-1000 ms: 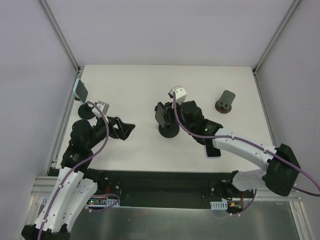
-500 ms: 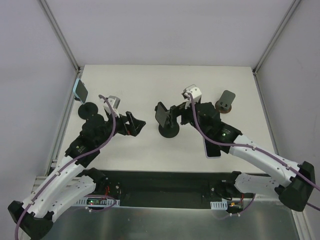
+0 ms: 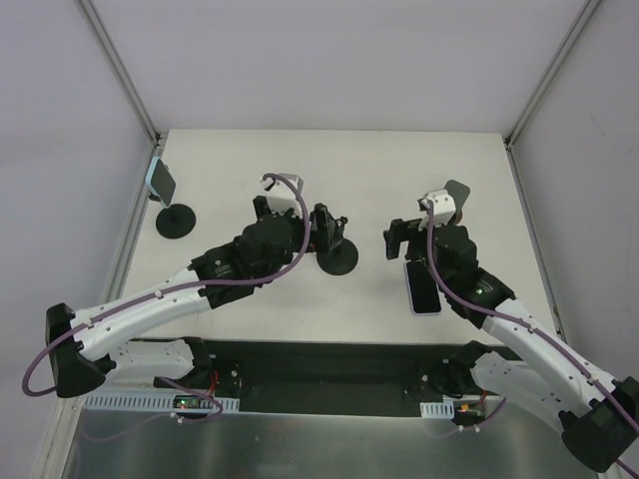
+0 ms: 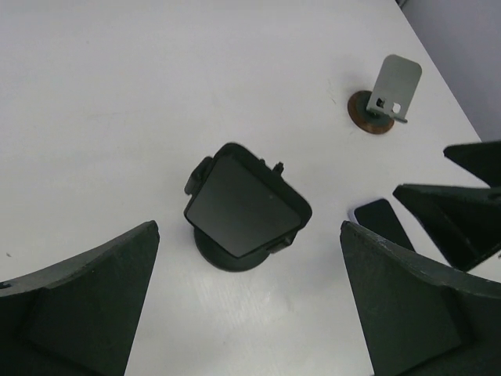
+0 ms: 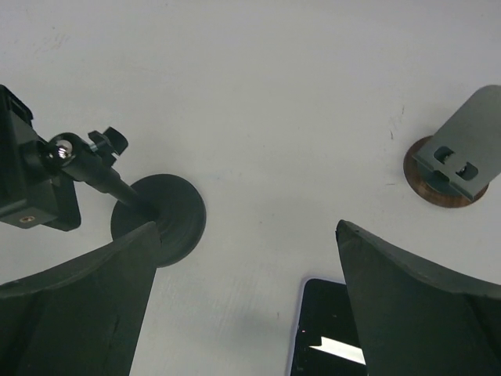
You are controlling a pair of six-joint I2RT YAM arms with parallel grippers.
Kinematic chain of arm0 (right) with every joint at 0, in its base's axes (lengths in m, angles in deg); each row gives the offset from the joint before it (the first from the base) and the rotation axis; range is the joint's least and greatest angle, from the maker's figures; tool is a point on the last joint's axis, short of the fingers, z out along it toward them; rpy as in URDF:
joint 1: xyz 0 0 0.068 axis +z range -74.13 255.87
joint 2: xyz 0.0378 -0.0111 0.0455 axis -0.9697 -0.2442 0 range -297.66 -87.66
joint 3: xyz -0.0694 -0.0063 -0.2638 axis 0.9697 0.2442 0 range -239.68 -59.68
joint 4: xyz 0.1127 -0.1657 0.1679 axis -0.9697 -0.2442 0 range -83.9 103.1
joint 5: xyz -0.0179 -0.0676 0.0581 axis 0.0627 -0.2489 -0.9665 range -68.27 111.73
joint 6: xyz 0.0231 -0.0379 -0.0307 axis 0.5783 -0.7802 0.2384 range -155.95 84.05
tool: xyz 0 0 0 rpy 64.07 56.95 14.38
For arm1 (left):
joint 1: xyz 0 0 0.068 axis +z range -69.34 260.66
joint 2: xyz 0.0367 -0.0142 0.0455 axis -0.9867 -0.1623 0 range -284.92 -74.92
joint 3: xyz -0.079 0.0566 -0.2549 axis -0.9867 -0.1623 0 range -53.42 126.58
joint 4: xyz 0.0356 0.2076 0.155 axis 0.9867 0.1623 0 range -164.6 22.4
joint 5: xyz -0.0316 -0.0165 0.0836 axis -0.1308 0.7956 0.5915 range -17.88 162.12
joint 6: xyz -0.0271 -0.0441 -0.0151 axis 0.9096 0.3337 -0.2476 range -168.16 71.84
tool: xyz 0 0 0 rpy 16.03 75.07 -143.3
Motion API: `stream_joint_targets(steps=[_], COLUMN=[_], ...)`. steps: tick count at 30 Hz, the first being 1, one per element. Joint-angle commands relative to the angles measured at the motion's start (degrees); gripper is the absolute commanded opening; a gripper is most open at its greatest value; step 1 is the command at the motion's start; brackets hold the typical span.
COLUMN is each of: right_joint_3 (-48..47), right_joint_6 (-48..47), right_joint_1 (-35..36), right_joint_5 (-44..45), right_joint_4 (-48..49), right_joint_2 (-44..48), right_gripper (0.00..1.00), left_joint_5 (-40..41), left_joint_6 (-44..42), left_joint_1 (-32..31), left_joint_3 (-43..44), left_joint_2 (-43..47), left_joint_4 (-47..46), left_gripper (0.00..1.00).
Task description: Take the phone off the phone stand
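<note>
Nearest on the right, a flat phone (image 3: 422,289) is lying screen-up on the white counter (image 3: 250,160). The right fingers (image 5: 78,305) are hanging well above its far end. They are spread wide and gripping nothing. In the right wrist view the flat phone's dark screen is showing between them at the bottom edge.

Toward the middle, the black stand's clamp is sitting empty, tilted, with its dark face facing up toward the left wrist camera. The stand's round base is resting on the counter, and a thin stem with a ball joint is carrying the clamp. The left arm is reaching in from the near left. The left fingers (image 4: 86,305) are hanging released, one on each side of the clamp and apart from it, not touching it. In the top view the left wrist is covering most of the clamp.

Farther right, a grey stand (image 3: 452,203) on a brown round foot is standing empty, well apart from the black stand. At the far left edge, a left stand (image 3: 177,221) with a black round base is holding a teal phone (image 3: 161,180) tilted up.
</note>
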Motion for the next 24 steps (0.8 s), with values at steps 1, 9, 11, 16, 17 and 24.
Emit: stream_joint_targets(steps=[1,9,11,16,17,24], right_joint_3=[2.3,5.1,5.5,5.5,5.4,4.7], right_joint_6=[2.3,2.4,2.4,2.3,2.3,1.3], right_joint_1=[-1.7,-3.7,-4.1,-4.7,-4.8,-4.9], right_joint_5=[-0.7,-2.0,-2.3,-3.8,-4.5,-8.3], right_joint_4=[1.0,-0.6,-0.7,-0.7,-0.7,-0.1], right_joint_2=[3.7,5.3,5.6,4.8,4.5,3.1], right_gripper=[0.96,0.96,0.96,0.96,0.96,0.96], left_joint_5=[17.2,24.6,25.9,27.2,27.2,25.1], left_joint_6=[-4.7,-8.2,-8.9,-8.9,-8.9,-6.8], left_joint_1=[-4.2,-7.5,-7.9,-8.3,-8.3,-8.3], left_joint_3=[7.2,14.7,15.6,15.3,15.1,14.3], left_joint_2=[-7.0,-19.2,-21.2,-22.9,-23.3,-23.4], left_joint_4=[-1.9,-1.9,-1.9,-1.6,-1.5,0.0], left_gripper=[0.99,0.99,0.98,0.88,0.85,0.56])
